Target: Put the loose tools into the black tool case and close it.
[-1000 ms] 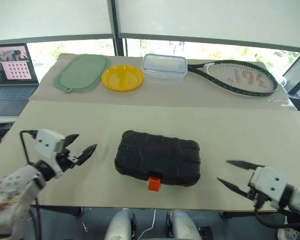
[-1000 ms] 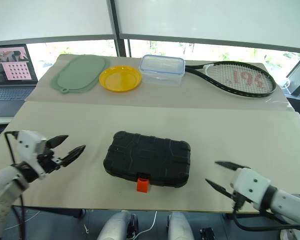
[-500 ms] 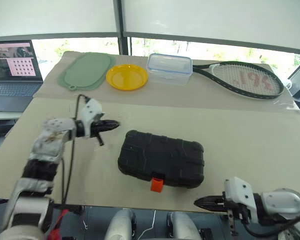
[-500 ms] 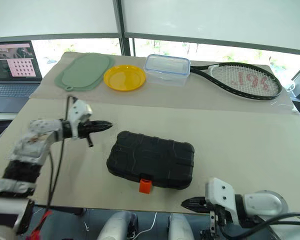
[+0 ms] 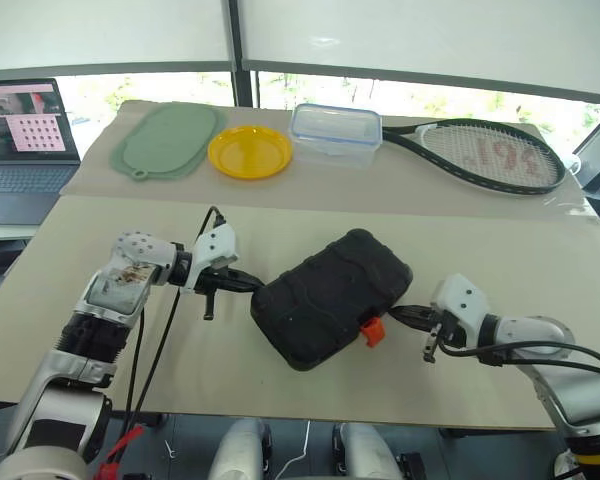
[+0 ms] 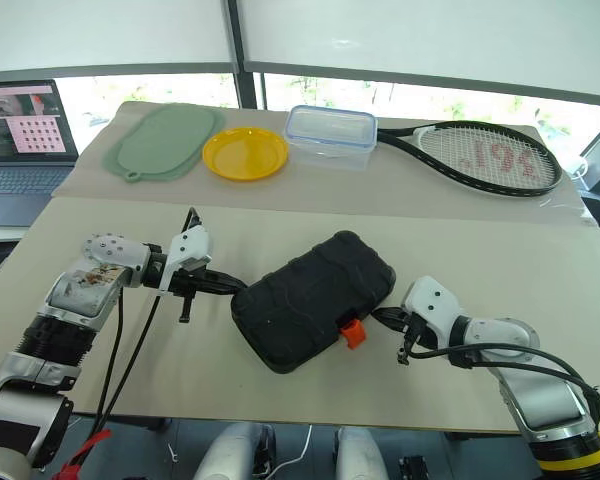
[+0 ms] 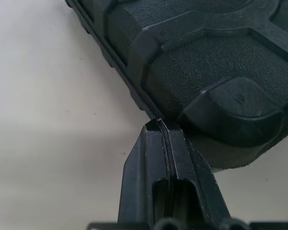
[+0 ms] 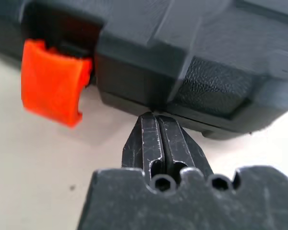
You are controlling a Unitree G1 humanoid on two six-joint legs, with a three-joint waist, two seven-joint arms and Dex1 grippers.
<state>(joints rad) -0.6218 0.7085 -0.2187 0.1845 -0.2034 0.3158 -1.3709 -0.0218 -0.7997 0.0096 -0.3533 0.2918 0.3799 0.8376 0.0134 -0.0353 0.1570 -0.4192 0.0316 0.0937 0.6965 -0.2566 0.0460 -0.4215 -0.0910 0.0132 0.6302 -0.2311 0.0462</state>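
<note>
The black tool case (image 5: 330, 295) lies shut and skewed on the tan table, its orange latch (image 5: 372, 331) facing the near right. My left gripper (image 5: 252, 286) is shut, and its tips (image 7: 159, 125) press against the case's left corner (image 7: 206, 62). My right gripper (image 5: 395, 312) is shut too. Its tips (image 8: 152, 117) touch the case's lower edge (image 8: 182, 43) just beside the latch (image 8: 50, 81). Neither gripper holds anything. The loose tools are out of view.
Along the far side lie a green mat (image 5: 168, 140), a yellow plate (image 5: 248, 152), a clear lidded box (image 5: 335, 133) and a tennis racket (image 5: 480, 155). A laptop (image 5: 20, 135) stands off the table at the far left. The table's near edge (image 5: 280, 408) runs close below the case.
Both grippers have shut and come in to the case, the left from the left, the right from the near edge. The case has turned from lying square to skewed.
</note>
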